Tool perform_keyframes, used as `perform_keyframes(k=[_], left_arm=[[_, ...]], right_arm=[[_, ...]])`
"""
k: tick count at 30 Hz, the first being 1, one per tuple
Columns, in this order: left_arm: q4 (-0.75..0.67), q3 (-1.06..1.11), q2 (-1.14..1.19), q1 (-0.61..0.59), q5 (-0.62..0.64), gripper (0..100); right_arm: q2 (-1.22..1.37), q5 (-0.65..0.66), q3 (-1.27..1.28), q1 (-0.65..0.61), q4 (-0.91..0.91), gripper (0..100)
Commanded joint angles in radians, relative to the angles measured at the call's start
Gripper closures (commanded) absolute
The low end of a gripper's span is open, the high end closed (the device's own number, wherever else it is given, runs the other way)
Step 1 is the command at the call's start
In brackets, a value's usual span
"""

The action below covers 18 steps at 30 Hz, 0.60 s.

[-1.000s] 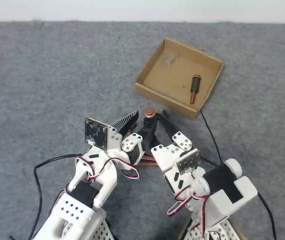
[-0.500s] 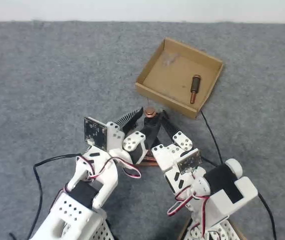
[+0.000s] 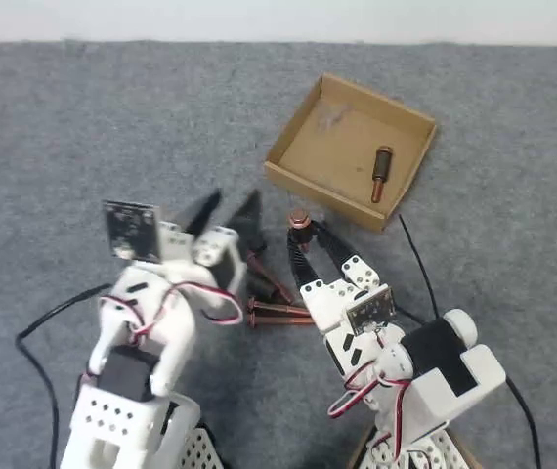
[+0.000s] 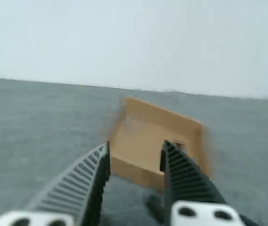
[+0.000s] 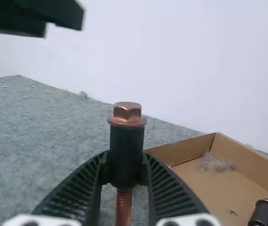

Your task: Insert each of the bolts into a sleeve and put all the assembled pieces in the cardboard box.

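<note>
**High view.** Right jaws are closed on an assembled piece (image 3: 299,223) — bolt seated in its dark sleeve, long axis upright, copper head on top. It is held just short of the near wall of the cardboard box (image 3: 322,195), which lies ahead and to the right of the jaws. The right arm (image 3: 435,357) is therefore the nearer one for the drop. Judgement: the drop needs a forward carry over the wall. One finished piece (image 3: 382,174) lies inside the box. Left jaws are spread wide and empty, off to the side of the box. Loose bolts (image 3: 280,313) lie on the grey surface (image 3: 112,117) between the arms.

**Left wrist view.** Jaws are open with nothing between them. The box (image 4: 171,123) is ahead, beyond the tips.

**Right wrist view.** The sleeve (image 5: 126,150) is pinched at mid-height, with the bolt head (image 5: 127,114) above and bare thread below. The box (image 5: 185,149) is beyond it — a pale wall (image 5: 195,56) behind.
</note>
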Motion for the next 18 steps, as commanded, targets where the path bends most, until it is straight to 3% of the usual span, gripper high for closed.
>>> perform_keyframes(k=[1,3,10,18], left_arm=[[0.031,0.03,-0.02,-0.11,0.011,92],[0.029,0.081,-0.02,-0.157,0.011,99],[0.029,0.234,-0.02,-0.328,0.011,99],[-0.029,0.374,-0.02,-0.42,0.005,99]], right_arm=[[-0.035,-0.011,-0.025,0.016,0.001,99.3],[-0.035,-0.011,-0.025,0.018,0.001,99.3],[-0.035,-0.009,-0.029,0.054,0.002,99.3],[-0.045,-0.009,-0.123,0.163,-0.012,99.3]])
